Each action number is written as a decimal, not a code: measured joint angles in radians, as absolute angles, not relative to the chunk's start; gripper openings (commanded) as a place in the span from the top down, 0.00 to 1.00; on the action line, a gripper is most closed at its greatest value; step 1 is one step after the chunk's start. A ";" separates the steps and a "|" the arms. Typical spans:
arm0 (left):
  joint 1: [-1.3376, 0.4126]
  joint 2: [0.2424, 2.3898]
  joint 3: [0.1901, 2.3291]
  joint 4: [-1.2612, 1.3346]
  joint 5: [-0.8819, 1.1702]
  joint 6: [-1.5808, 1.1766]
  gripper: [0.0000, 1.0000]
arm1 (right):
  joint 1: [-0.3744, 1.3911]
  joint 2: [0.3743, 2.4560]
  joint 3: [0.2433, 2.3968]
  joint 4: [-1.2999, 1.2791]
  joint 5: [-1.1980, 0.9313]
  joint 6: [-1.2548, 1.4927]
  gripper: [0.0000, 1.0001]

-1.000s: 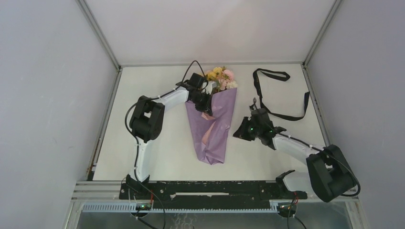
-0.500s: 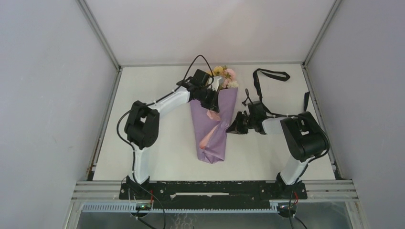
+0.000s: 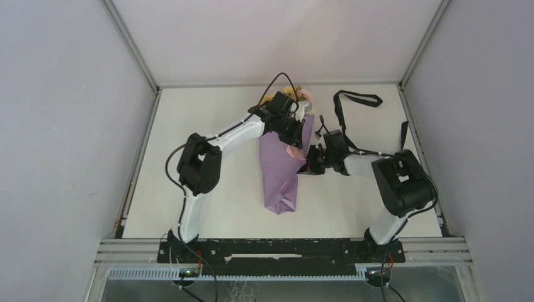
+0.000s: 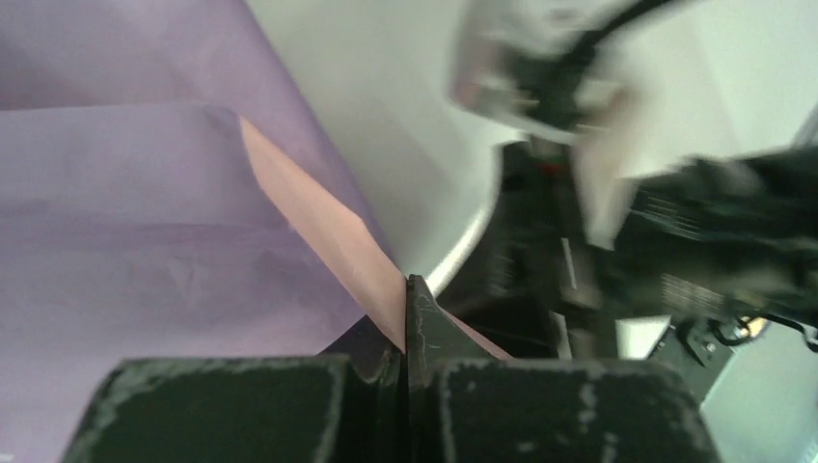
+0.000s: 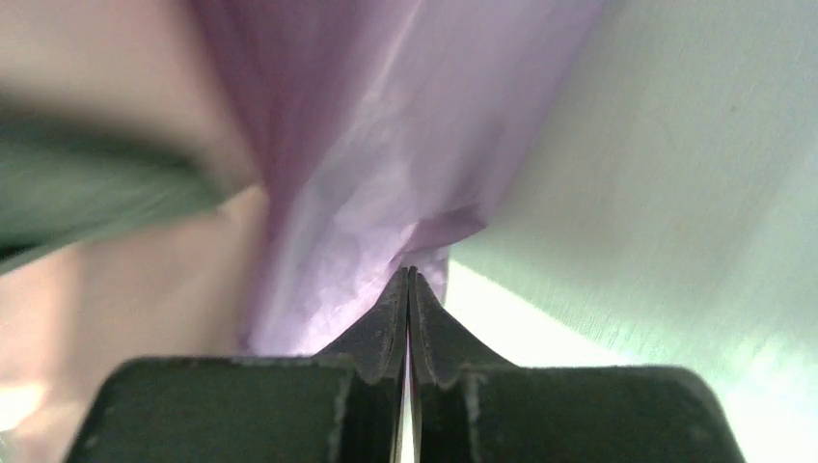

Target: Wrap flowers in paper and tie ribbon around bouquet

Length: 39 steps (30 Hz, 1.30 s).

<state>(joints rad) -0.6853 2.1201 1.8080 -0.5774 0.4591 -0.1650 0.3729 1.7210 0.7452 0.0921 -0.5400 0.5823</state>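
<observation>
While the left gripper (image 4: 406,292) pinches a pink edge of the paper (image 4: 125,222) near the flowers (image 3: 301,94), the right gripper (image 5: 409,277) is clamped on the right side of the bouquet (image 3: 281,173). The ribbon (image 3: 356,96) lies right of the bouquet

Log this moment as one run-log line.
stage: wrapping | left tool: shut on paper edge | right tool: shut on paper | ribbon: lying apart, untied

My white-shelled left arm (image 3: 234,132) and right arm (image 3: 364,165) carry bulky black joints (image 3: 200,170), thin black cables (image 3: 277,80), a scuffed black left hand (image 4: 406,289) and right hand (image 5: 408,280).
</observation>
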 measured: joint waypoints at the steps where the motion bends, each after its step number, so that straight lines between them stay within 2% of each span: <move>1: -0.684 2.145 1.816 -0.579 0.446 -0.165 1.00 | 0.373 1.699 0.741 0.081 -0.533 0.581 0.91; 6: -0.676 2.239 1.823 -0.586 0.395 -0.157 1.00 | 0.373 1.572 0.723 0.007 -0.481 0.578 0.85; 10: -0.671 2.268 1.823 -0.594 0.376 -0.157 1.00 | 0.360 1.442 0.680 -0.078 -0.410 0.570 0.75; 18: -0.671 2.268 1.823 -0.591 0.369 -0.157 1.00 | 0.344 1.169 0.655 -0.180 -0.314 0.527 0.37; 21: -0.671 2.268 1.823 -0.592 0.369 -0.157 1.00 | 0.363 1.181 0.680 -0.166 -0.318 0.522 0.33; 25: -0.671 2.268 1.823 -0.592 0.369 -0.157 1.00 | 0.406 1.324 0.748 -0.168 -0.321 0.519 0.34; 27: -0.671 2.268 1.823 -0.591 0.369 -0.157 1.00 | 0.429 1.361 0.762 -0.170 -0.323 0.517 0.35; 29: -0.671 2.268 1.823 -0.592 0.369 -0.157 1.00 | 0.445 1.412 0.782 -0.167 -0.329 0.513 0.41; 30: -0.671 2.268 1.823 -0.592 0.369 -0.157 1.00 | 0.451 1.438 0.790 -0.167 -0.337 0.511 0.46; 34: -0.671 2.268 1.823 -0.592 0.368 -0.157 1.00 | 0.457 1.494 0.794 -0.172 -0.356 0.499 0.83; 36: -0.671 2.268 1.823 -0.592 0.368 -0.157 1.00 | 0.456 1.504 0.793 -0.174 -0.364 0.493 0.95; 37: -0.671 2.268 1.823 -0.592 0.367 -0.156 0.99 | 0.453 1.505 0.790 -0.170 -0.369 0.496 1.00; 39: -0.671 2.268 1.824 -0.592 0.365 -0.154 0.90 | 0.445 1.505 0.779 -0.159 -0.372 0.498 1.00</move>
<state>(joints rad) -0.6708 2.2684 1.8244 -0.5922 0.3653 -0.1543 0.4450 1.5051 0.7792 -0.1585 -0.3721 0.4976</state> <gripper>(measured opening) 0.005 0.036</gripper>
